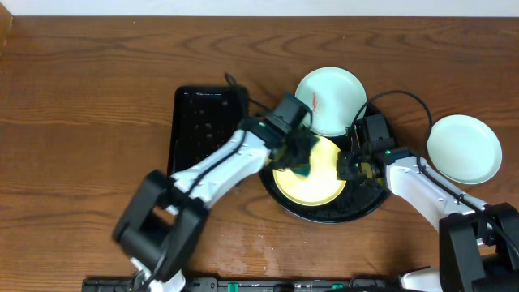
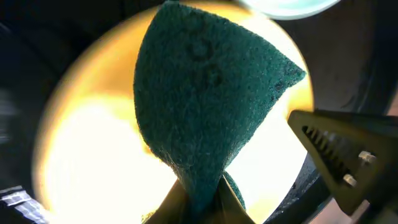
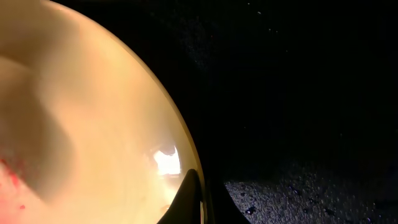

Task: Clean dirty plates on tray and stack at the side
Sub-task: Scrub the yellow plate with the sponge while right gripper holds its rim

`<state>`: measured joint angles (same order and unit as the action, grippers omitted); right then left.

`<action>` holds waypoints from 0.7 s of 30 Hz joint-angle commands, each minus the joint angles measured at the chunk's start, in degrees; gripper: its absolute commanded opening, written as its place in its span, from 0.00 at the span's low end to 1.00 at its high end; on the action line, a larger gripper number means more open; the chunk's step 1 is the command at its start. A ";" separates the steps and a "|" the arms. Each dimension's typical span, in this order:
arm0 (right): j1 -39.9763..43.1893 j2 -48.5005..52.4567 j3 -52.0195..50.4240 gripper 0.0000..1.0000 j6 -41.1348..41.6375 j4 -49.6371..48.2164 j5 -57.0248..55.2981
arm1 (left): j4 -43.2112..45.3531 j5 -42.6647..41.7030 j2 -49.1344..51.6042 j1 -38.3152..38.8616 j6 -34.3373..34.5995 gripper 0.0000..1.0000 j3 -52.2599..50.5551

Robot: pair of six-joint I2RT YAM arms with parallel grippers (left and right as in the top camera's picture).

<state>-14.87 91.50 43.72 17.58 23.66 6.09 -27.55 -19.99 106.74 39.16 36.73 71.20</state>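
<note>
- The pale yellow round shallow plate (image 1: 312, 182) lies flat inside the large round glossy black tray (image 1: 357, 212), towards its left side. The tray sits on the brown wood-grain tabletop (image 1: 81, 97).
- The left gripper (image 1: 296, 154) is clenched on a dark green scouring sponge (image 2: 205, 106). The fingers pinch its lower corner, and the rest fans out over the plate's upper-left part.
- The right gripper (image 1: 350, 168) sits at the plate's right rim. In the right wrist view its dark fingers (image 3: 189, 196) are closed together right at the rim's edge, apparently pinching it to steady the plate.
- Key relation: sponge and steadying grip are on opposite sides of the plate, sponge to the left and pinch to the right. The wiping line therefore runs across the plate between them.
- A faint red smear (image 3: 12, 180) shows on the plate's inner surface in the right wrist view, well inward from the pinched rim. Overhead it is hidden or too small to find, so I cannot tell whether the sponge covers it.
- Judgement: the left arm is nearer the plate's middle and should sweep the sponge towards that smear while the right holds.
- A pale mint-white round plate with a red streak (image 1: 328, 101) overlaps the tray's far rim, not yet cleaned.
- A second pale mint-white plate, unmarked (image 1: 464, 148), rests on bare wood to the right of the tray.
- A smaller rectangular black tray (image 1: 203, 122) lies to the left, under the left arm.
</note>
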 commanded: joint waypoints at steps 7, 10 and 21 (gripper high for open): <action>0.04 1.42 -0.44 0.01 1.29 1.22 -5.18 | 0.00 -5.57 9.70 1.79 5.66 0.07 0.48; 0.04 1.42 -0.44 0.01 1.29 1.46 -5.20 | -5.66 5.27 10.19 0.68 5.90 0.07 0.52; 0.04 1.42 -0.44 0.01 2.78 3.15 -6.34 | -20.00 35.95 9.92 -1.42 2.71 0.07 4.63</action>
<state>-15.16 91.50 44.03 18.96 25.47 6.24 -43.86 -4.29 113.84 40.23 41.10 77.17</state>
